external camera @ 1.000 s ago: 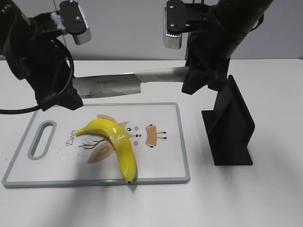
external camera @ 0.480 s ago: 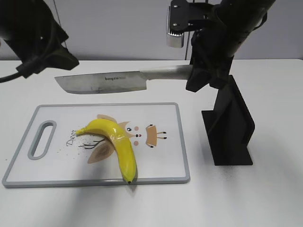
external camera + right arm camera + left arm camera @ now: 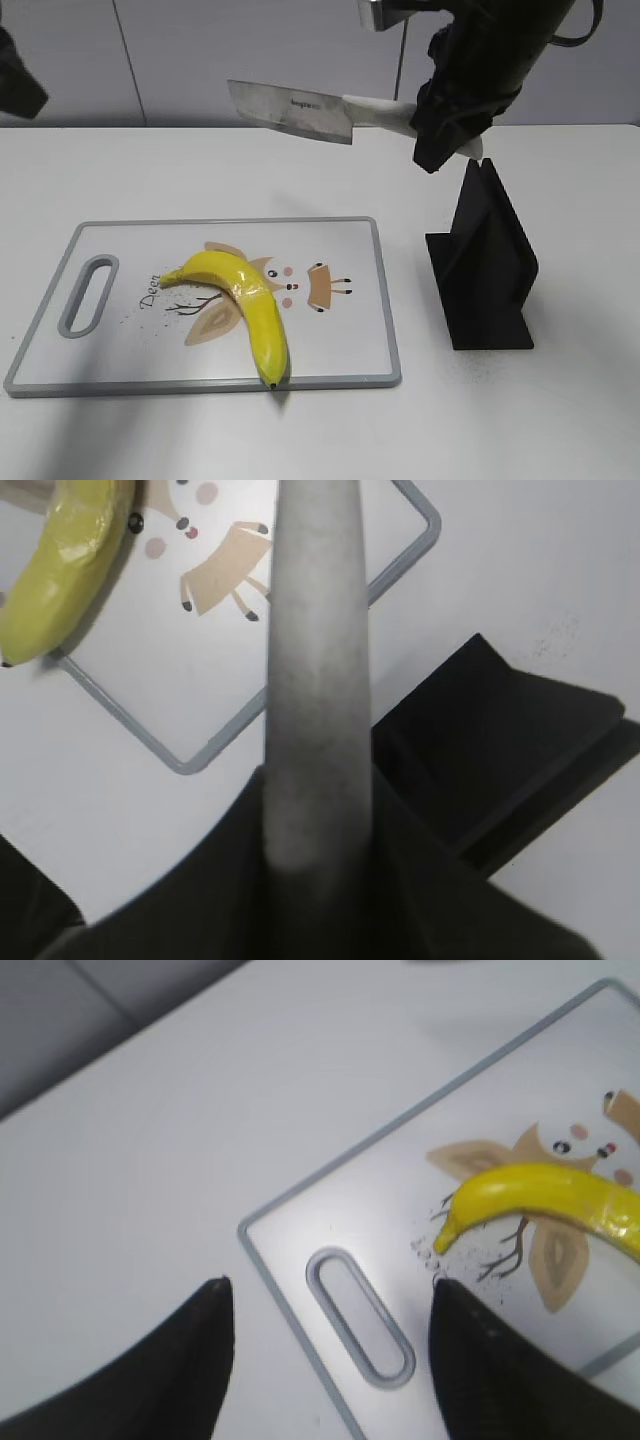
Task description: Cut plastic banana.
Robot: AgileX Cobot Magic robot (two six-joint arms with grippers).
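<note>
The plastic banana point(image 3: 245, 305) lies whole on the white cutting board point(image 3: 340, 340), stem to the left and dark tip at the front edge. My right gripper point(image 3: 440, 125) is shut on the grey handle of a cleaver-type knife point(image 3: 290, 110), held high above the table behind the board, blade pointing left. In the right wrist view the handle point(image 3: 315, 680) runs up from my gripper point(image 3: 318, 850), with the banana point(image 3: 70, 560) at top left. My left gripper point(image 3: 331, 1282) is open and empty, high above the board's handle slot point(image 3: 360, 1315), with the banana's stem end point(image 3: 550, 1195) to the right.
A black knife stand point(image 3: 490, 260) stands on the white table to the right of the board, below my right arm; it also shows in the right wrist view point(image 3: 500, 740). Only a dark part of the left arm point(image 3: 15, 85) shows at the top left edge.
My right gripper has lifted the knife up and to the right, away from above the board. The left arm has drawn up and left, almost out of the exterior view.
</note>
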